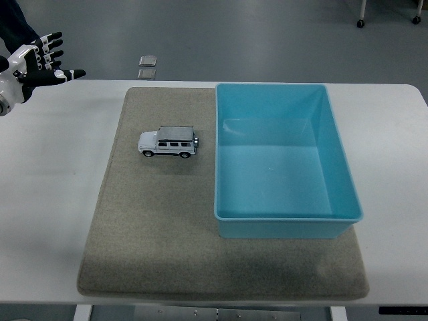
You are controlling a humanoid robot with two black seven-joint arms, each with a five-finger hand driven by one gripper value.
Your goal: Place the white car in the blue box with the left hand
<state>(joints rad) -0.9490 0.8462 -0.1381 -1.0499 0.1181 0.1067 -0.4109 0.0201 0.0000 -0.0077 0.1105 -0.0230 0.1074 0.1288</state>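
Left hand point(41, 61), fingers spread and empty, risks nudging the white car point(168, 142) off-grasp before reaching the blue box point(284, 212).

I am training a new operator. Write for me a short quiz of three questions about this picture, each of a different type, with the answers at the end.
1. True or false: the white car already lies inside the blue box.
2. Choose one. The left hand is: A) grasping the car; B) open, over the table's far left corner; C) inside the box.
3. Fill in: the car and the box both rest on a beige ____.

Key: 1 false, the car stands left of the box; 2 B; 3 mat.
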